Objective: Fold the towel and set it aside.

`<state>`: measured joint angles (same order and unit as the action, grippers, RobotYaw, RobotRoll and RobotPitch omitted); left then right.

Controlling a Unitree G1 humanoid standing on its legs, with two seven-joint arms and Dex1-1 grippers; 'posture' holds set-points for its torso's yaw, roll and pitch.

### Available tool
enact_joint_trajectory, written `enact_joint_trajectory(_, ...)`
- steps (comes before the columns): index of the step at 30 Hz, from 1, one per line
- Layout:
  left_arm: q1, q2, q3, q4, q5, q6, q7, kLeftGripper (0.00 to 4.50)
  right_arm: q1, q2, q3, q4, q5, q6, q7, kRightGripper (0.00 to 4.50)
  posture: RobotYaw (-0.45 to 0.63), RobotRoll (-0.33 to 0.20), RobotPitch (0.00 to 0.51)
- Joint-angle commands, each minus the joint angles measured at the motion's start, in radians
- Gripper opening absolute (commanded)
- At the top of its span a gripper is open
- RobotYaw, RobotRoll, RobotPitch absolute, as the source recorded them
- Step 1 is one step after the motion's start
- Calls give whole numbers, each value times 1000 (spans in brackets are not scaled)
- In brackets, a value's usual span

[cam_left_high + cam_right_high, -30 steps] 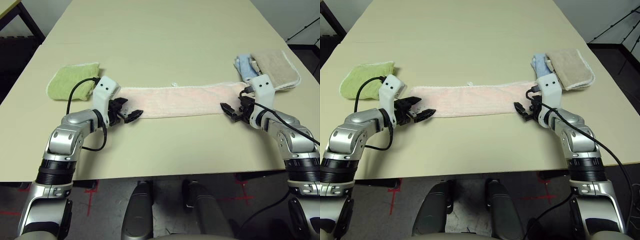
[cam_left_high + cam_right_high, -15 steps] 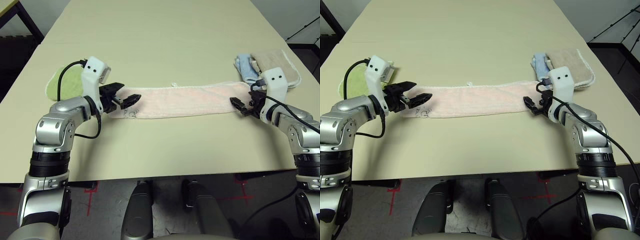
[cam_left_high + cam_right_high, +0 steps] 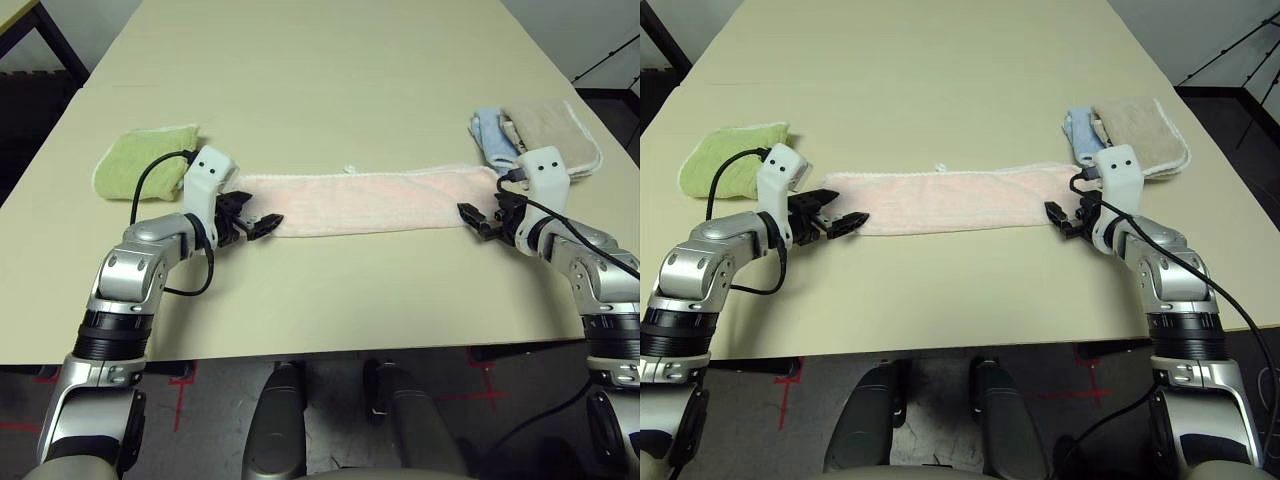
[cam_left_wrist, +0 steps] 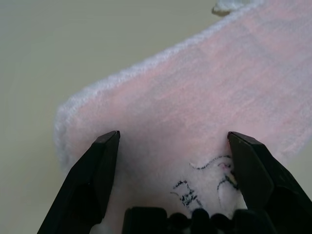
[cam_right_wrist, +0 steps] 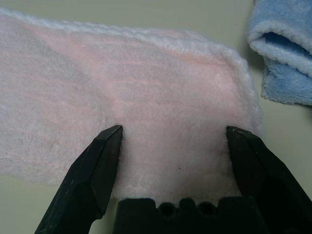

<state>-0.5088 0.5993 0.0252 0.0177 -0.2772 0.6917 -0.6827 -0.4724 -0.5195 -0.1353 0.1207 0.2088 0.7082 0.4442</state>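
From the head views, a wide counter [image 3: 330, 80] with a smooth, matte cream top runs away from the robot; dark floor shows past its edges, with red tape marks below the near edge. The towel [image 3: 370, 202], pale pink and fluffy, lies flat as a long narrow strip across the middle of the counter. A light green folded cloth [image 3: 140, 162] sits just beyond its left end. A blue folded cloth [image 3: 490, 135] and a beige folded cloth [image 3: 550, 135] lie side by side just beyond its right end. The left gripper [image 3: 262, 224] sits at the towel's left end, the right gripper [image 3: 472, 218] at its right end.

In the left wrist view, the left gripper's fingers [image 4: 92, 180] stand apart, straddling the plush towel end, where a small dark embroidered logo [image 4: 204, 183] shows on the pile.

In the right wrist view, the right gripper's fingers [image 5: 97, 170] are likewise spread over the towel's rounded, white-edged corner, the blue cloth's thick folds just beside it.
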Motion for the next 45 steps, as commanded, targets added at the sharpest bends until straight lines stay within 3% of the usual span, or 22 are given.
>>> enact_joint_trajectory(1, -30, -37, 49, 4, -29, -3, 37, 4480, -7, 8, -15, -2, 9, 1, -12, 4493, 162, 0, 191)
enact_joint_trajectory(16, -148, -281, 302, -63, -231, -10, 289, 4480, -113, 62, -54, -108, 81, -20, -40, 4493, 162, 0, 168)
enact_joint_trajectory(26, -159, -278, 327, -69, -291, 47, 348, 4480, -177, 221, -288, -195, 272, 75, -250, 4493, 154, 0, 154)
enact_joint_trajectory(29, -140, -282, 341, -88, -300, 35, 373, 4480, -144, 239, -355, -232, 330, 110, -299, 4493, 156, 0, 151)
enact_joint_trajectory(37, -67, -284, 313, -118, -249, -41, 418, 4480, -39, 234, -412, -289, 418, 172, -351, 4493, 153, 0, 158)
enact_joint_trajectory(45, -19, -252, 305, -152, -259, -44, 406, 4480, 34, 286, -498, -346, 543, 273, -472, 4493, 152, 0, 182)
